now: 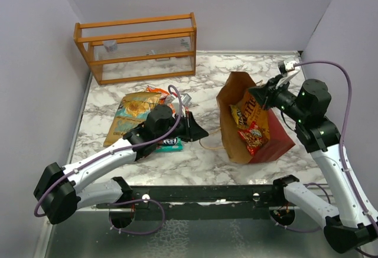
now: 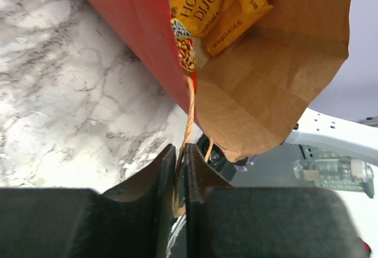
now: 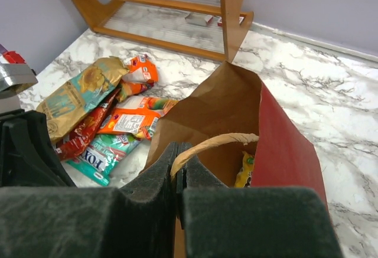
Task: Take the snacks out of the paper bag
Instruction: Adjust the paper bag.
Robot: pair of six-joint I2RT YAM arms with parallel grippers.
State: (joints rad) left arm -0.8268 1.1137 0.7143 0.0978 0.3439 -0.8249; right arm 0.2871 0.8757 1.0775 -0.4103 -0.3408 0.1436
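The paper bag, dark red outside and brown kraft inside, lies tipped on the table with its mouth gaping up and leftward. Its thin cord handles are slack on opposite sides. Inside the bag sit a yellow packet lettered "Honey Dijon" and, just below it, a red packet. Well to the left of the bag lies a loose overlapping pile: a large gold-and-teal packet, orange packets, a dark red packet and a teal packet nearest the bag's mouth.
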